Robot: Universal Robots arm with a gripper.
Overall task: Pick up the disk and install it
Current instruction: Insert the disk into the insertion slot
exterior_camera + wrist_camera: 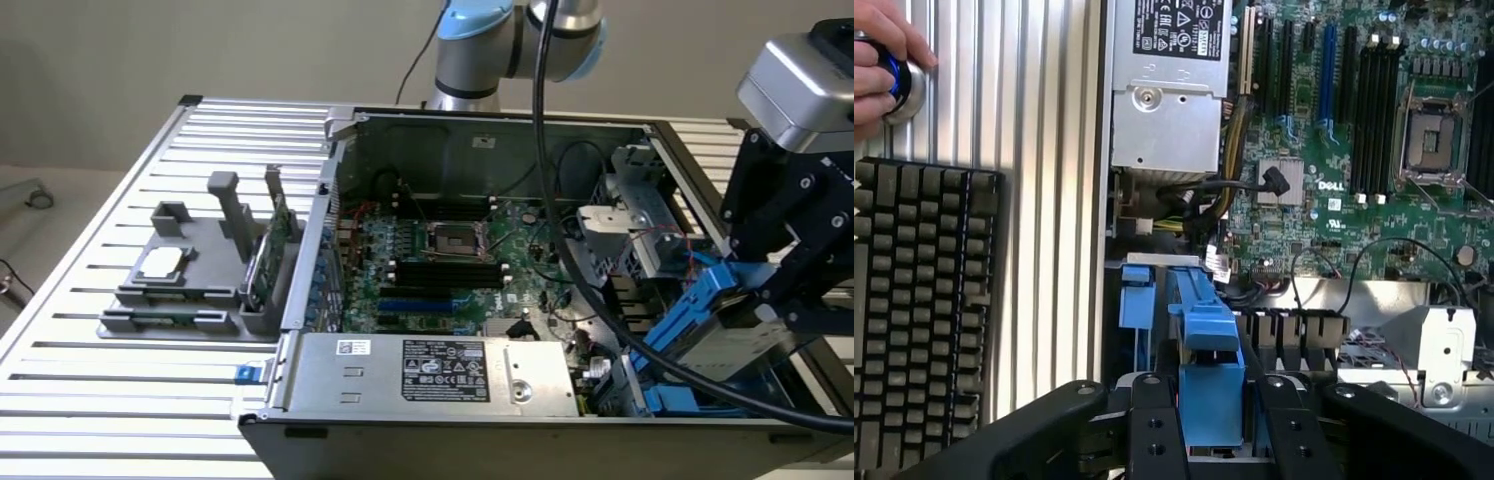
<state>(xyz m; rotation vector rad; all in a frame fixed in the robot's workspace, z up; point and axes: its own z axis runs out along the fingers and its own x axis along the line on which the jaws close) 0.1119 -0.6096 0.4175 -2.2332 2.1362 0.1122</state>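
The disk (731,338) is a silver-grey drive in a blue plastic carrier, tilted on edge over the right side of the open computer case (400,430). My gripper (771,300) is shut on it from the exterior view's right. In the wrist view the carrier's blue frame (1210,392) sits between my two black fingers (1154,432), above the metal drive bays (1294,330) at the case's edge. Most of the drive's silver face shows in the exterior view.
The case holds a green motherboard (441,260), a grey power supply (427,372) and loose black cables (601,300). A grey fixture (187,285) with a small chip and an upright green card stands at the exterior view's left. A keyboard (919,330) lies beside the case; a hand (879,60) rests on a round button.
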